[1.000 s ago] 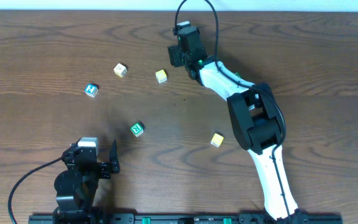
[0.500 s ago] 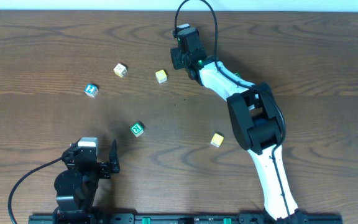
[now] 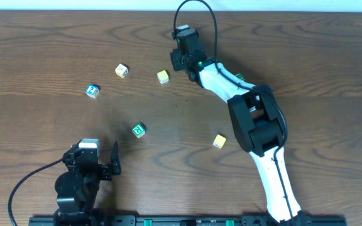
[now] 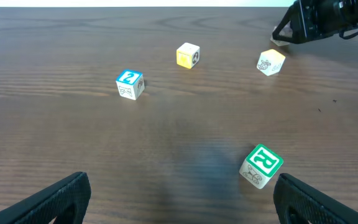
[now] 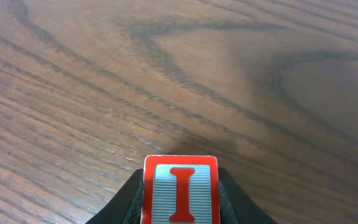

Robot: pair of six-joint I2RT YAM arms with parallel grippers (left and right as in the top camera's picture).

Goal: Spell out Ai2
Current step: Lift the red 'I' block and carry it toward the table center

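Dark brown wood-grain table (image 3: 319,125), pale strip along its far edge, even light

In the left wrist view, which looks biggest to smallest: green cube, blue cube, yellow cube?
1. The green-lettered wooden cube, largest but nearest the camera.
2. The blue-lettered wooden cube.
3. The yellow wooden cube, nearly alike, slightly smaller, farther off.
True sizes probably match.

The table (image 3: 307,50) carries at least six loose blocks: three yellowish blocks (image 3: 163,76), one blue block (image 3: 92,91), two green blocks (image 3: 138,130); another, the red I block (image 5: 180,190), is gripped.
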